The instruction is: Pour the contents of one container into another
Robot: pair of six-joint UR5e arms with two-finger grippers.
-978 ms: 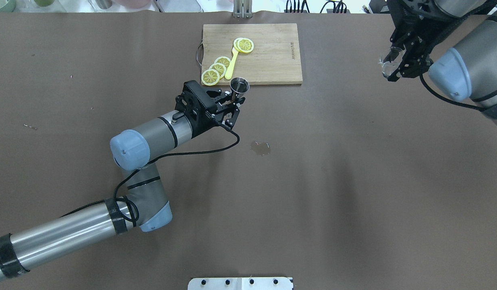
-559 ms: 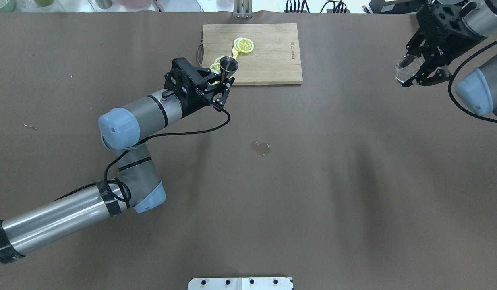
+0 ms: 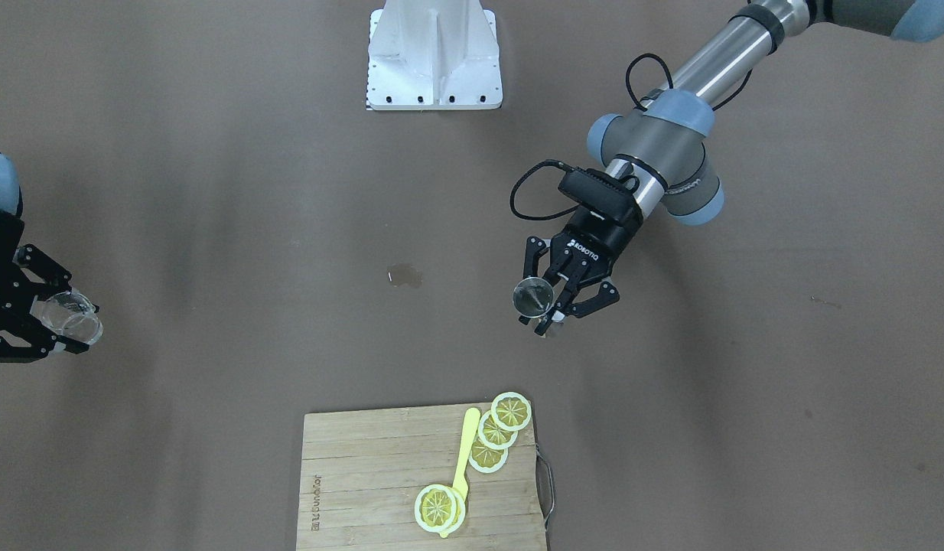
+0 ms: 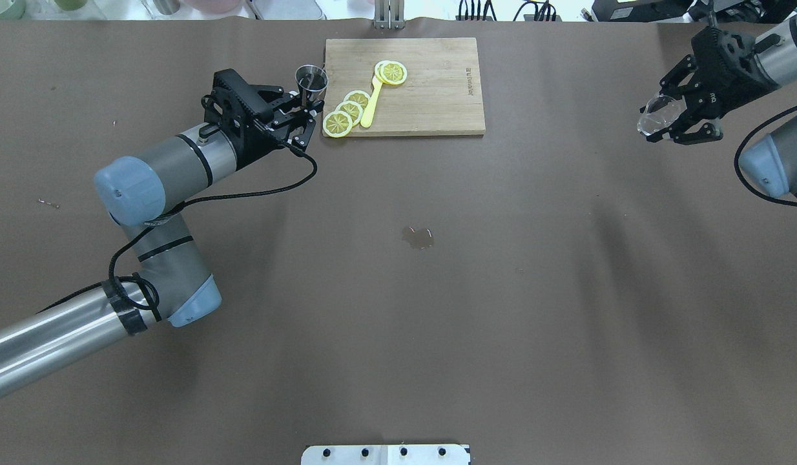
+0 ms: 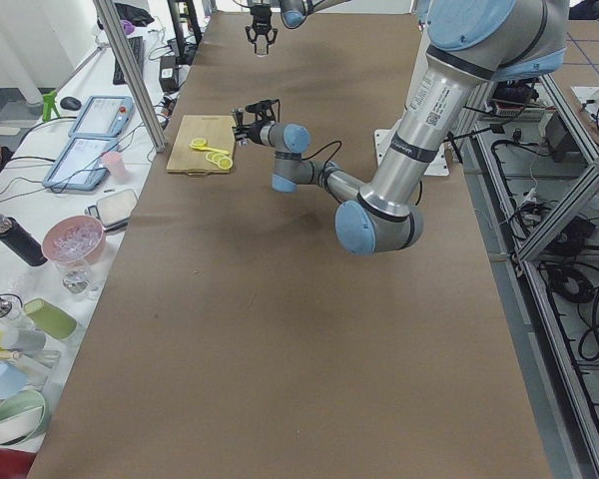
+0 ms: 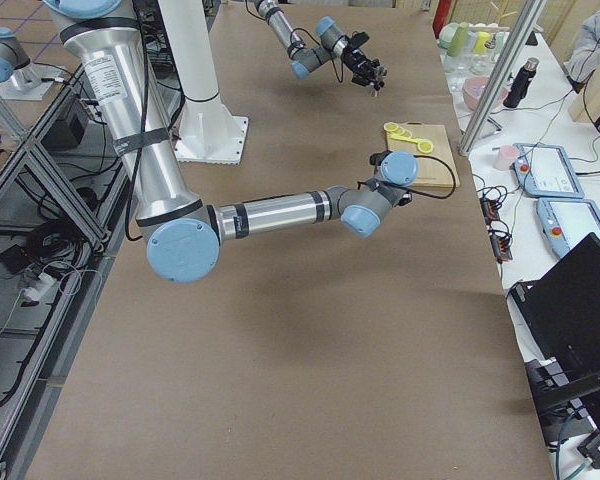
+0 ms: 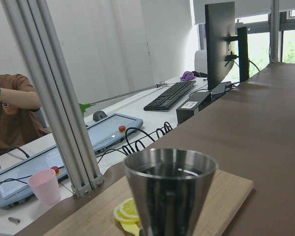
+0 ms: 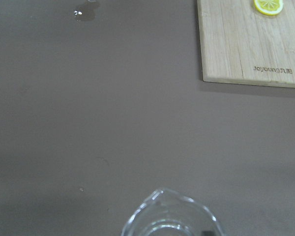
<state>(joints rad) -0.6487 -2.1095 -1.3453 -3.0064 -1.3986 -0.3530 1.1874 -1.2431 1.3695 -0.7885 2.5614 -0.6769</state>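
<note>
A small steel cup (image 4: 311, 79) stands upright in my left gripper (image 4: 303, 103), which is shut on it just left of the cutting board's (image 4: 431, 90) near corner. In the left wrist view the steel cup (image 7: 170, 194) fills the lower middle and dark liquid shows at its rim. Above the table's far right, my right gripper (image 4: 668, 121) is shut on a clear spouted glass (image 4: 655, 114). The glass's rim (image 8: 169, 216) shows at the bottom of the right wrist view. From the front, the steel cup (image 3: 533, 297) and the glass (image 3: 70, 317) are far apart.
Several lemon slices (image 4: 348, 111) and a yellow spoon (image 4: 371, 103) lie on the wooden board. A small wet puddle (image 4: 418, 237) marks the brown table's middle. Cups, bowls and tablets sit on a side bench (image 5: 70, 239), where a person (image 7: 10, 118) sits.
My left gripper has carried the steel cup left and away from me, from the board's front edge to its left side. My right gripper has shifted right with the glass.
</note>
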